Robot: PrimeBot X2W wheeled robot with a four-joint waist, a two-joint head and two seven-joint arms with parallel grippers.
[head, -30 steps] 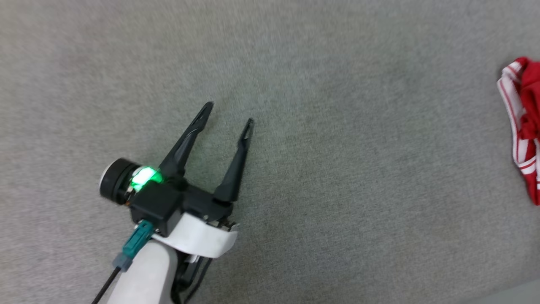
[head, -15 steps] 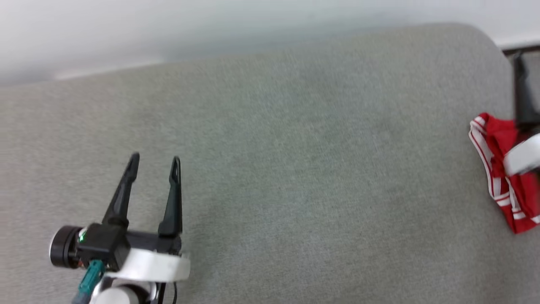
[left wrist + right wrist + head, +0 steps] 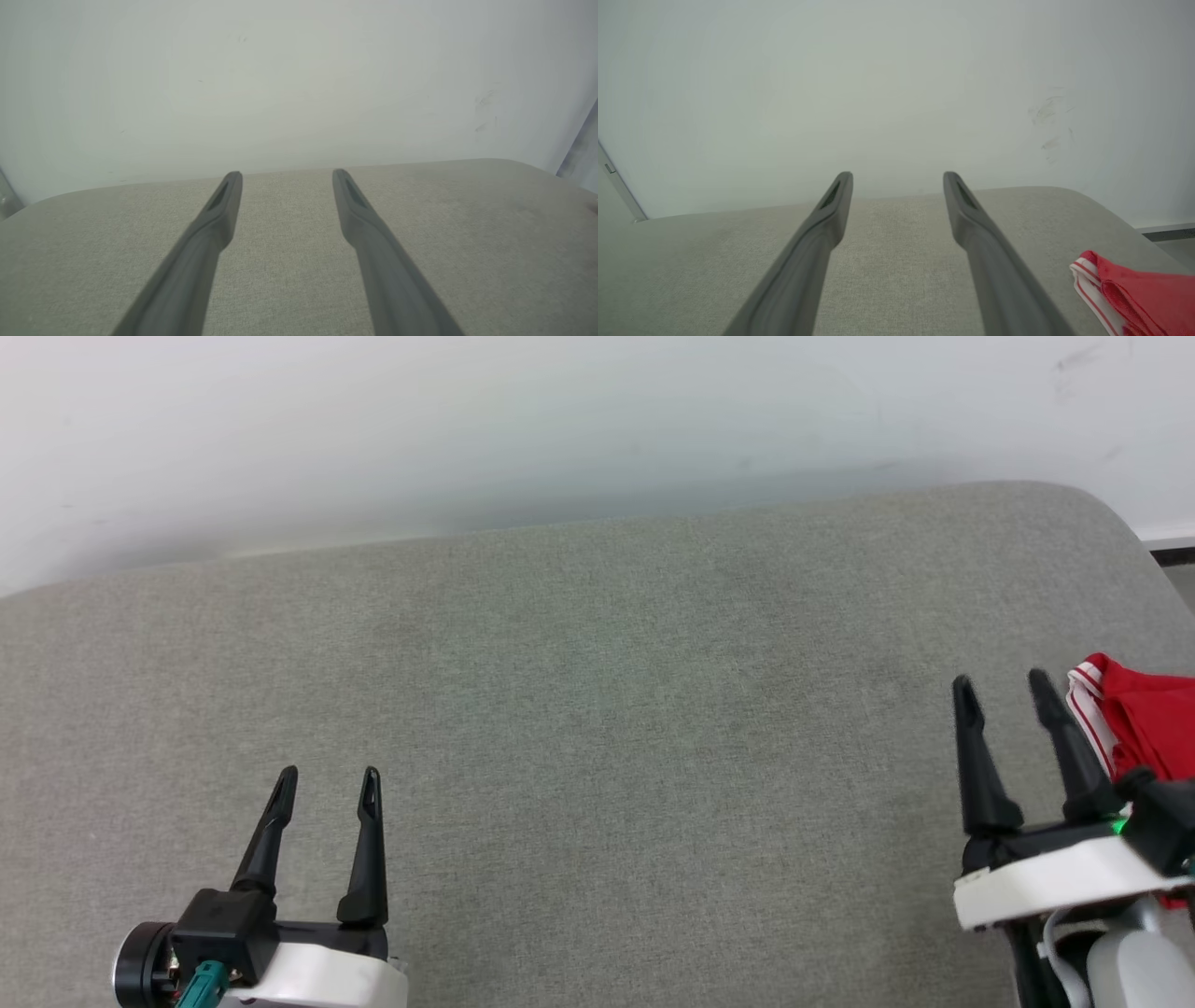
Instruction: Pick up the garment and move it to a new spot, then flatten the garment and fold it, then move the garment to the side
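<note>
The garment (image 3: 1144, 723), red with red-white striped trim, lies bunched at the grey surface's (image 3: 597, 709) right edge.

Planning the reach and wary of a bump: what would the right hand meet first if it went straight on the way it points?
Probably the white wall: the right hand points over the grey cushion toward it. The shirt lies off to its right, clear of that line. Depth is unclear.

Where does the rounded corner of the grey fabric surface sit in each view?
Head view: rounded corner at upper right, above the garment.
Left wrist view: near the right edge.
Right wrist view: right of centre, above the garment.
Shared landmark: the white wall behind it.
</note>
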